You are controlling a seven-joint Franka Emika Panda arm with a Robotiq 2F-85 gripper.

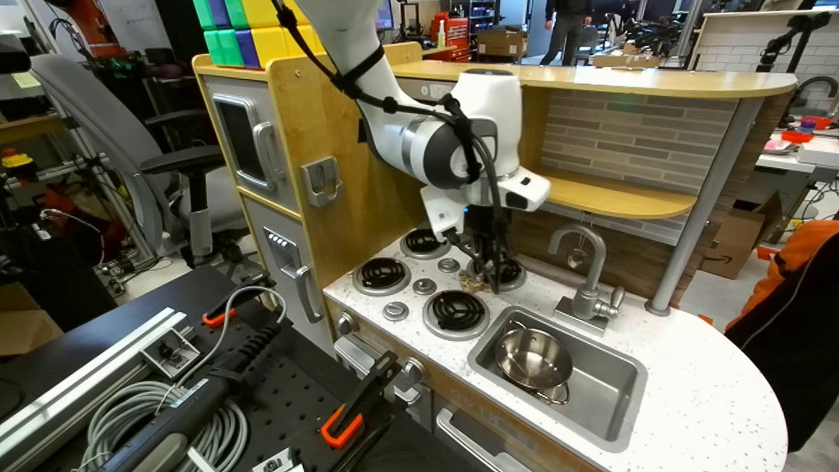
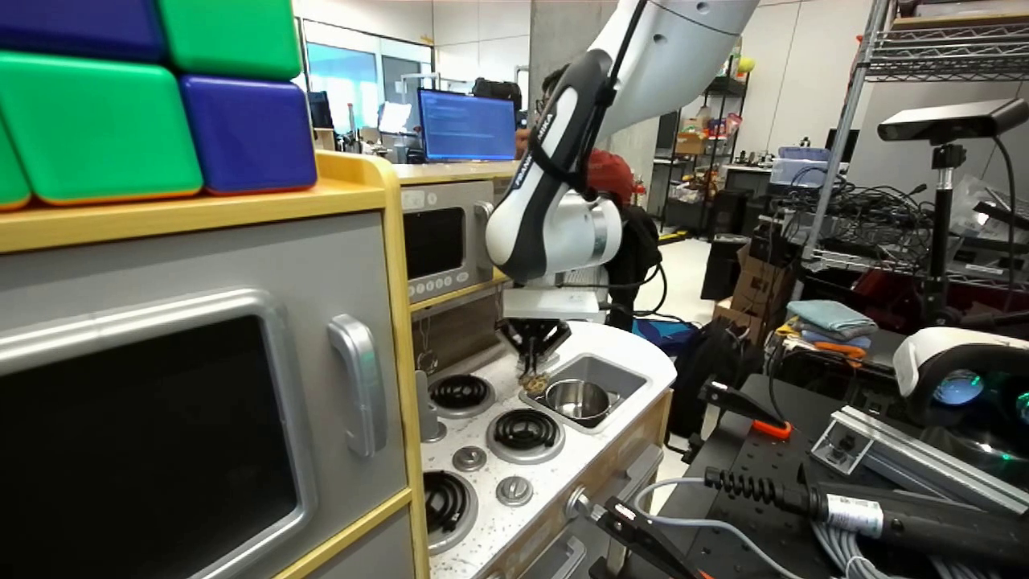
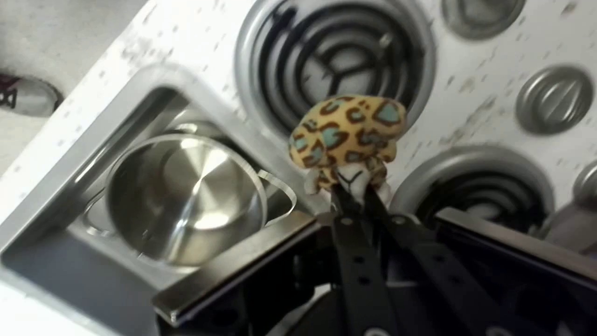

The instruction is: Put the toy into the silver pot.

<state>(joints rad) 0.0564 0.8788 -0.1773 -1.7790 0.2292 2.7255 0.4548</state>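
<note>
The toy is a small plush with yellow leopard spots and a white muzzle, large in the wrist view (image 3: 347, 128). It also shows small in both exterior views (image 1: 472, 282) (image 2: 533, 384). My gripper (image 3: 356, 191) is shut on the toy's white muzzle part and points down; it also shows in both exterior views (image 1: 493, 272) (image 2: 532, 362). The toy hangs above the counter near the stove burners. The silver pot (image 3: 186, 200) stands upright inside the sink, to the left of the toy in the wrist view. It shows in both exterior views (image 1: 534, 359) (image 2: 577, 400); no object shows inside it.
The grey sink basin (image 1: 639, 393) surrounds the pot. A grey faucet (image 1: 593, 262) rises behind the sink. Several black coil burners (image 1: 457, 314) and knobs lie on the white counter. A wooden shelf (image 1: 616, 193) and a tall cabinet (image 1: 341, 131) stand close to the arm.
</note>
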